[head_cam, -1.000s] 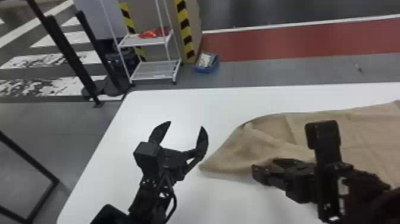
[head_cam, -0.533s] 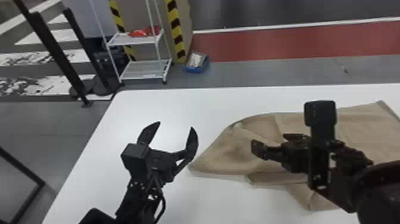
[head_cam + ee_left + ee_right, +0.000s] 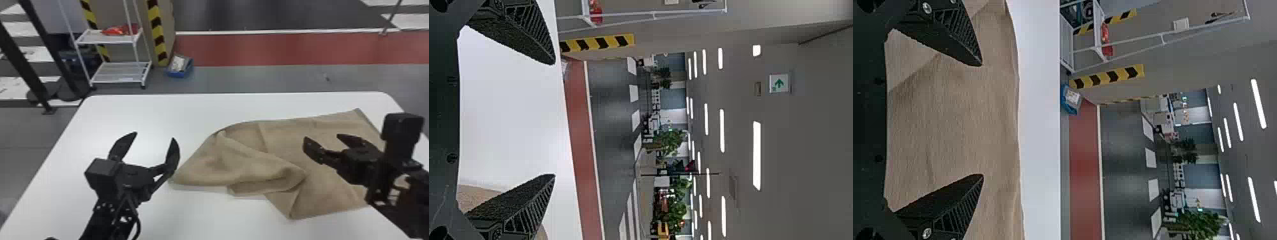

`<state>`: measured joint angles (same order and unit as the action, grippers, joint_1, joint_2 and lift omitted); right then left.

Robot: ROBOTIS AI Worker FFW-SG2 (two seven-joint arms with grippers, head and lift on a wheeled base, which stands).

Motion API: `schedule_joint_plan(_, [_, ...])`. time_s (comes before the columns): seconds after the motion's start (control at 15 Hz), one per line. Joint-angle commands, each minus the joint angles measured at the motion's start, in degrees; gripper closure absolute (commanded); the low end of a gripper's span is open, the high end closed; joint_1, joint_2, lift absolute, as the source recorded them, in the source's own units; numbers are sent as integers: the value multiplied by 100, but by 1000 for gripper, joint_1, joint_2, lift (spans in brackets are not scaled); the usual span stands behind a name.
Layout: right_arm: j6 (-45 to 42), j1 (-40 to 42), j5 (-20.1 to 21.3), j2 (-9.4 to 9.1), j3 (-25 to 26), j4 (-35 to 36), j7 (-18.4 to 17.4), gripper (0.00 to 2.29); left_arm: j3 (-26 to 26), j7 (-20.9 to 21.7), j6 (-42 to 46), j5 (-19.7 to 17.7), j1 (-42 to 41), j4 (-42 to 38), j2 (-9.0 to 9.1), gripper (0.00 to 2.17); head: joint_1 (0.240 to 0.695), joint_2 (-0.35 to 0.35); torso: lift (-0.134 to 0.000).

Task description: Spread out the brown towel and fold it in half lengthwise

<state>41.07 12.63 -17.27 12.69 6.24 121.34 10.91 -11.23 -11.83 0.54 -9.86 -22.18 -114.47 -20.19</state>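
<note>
My left gripper [image 3: 154,145] is open over the bare table just left of the brown towel [image 3: 287,150]. My right gripper [image 3: 327,140] stands open above the towel's right half. The towel lies fairly flat on the right, while its left part is rumpled, with a flap folded over toward the front. In the left wrist view, the left gripper [image 3: 551,120] has nothing between its fingers, and a bit of towel [image 3: 471,196] lies beyond one of them. The right wrist view has the towel [image 3: 958,130] behind the open right gripper [image 3: 982,120].
The white table [image 3: 127,111] has free room left of the towel and along its front. Past the far edge stand a white wire rack [image 3: 118,71] and a blue bin [image 3: 180,67] on the floor.
The head view has shifted, taking in more of the table's right side. The right gripper has moved right and up off the towel's left part, uncovering its folded flap. The left gripper remains open.
</note>
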Motion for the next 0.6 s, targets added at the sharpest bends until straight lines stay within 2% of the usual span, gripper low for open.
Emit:
schedule_joint_plan(0.0, [-472,478,-57,128,888,-49,210,97,-19,-56,-120,-191,-155,-198,-20,87,695,-29,-128])
schedule_joint_plan(0.13, [-701,812,-408,128,1644,-163,456,134,-133,-100,-103,-235,-322,-400,-37,87,695,-93,-128])
schedule_joint_plan(0.2, [-894,1005,-531,128,1987,-225,544,154,-248,-153,-50,-227,-392,-462,-64,87,695,-163,-128])
schedule_joint_plan(0.4, [-2212,1515,-488,58,2576,-585,1142,188,-485,-337,-85,-218,-577,-550,-108,87,695,-273,-128])
schedule_joint_plan(0.53, [-2793,1699,-461,58,2804,-1068,1318,188,-599,-337,-120,-165,-726,-576,-160,90,695,-332,-128])
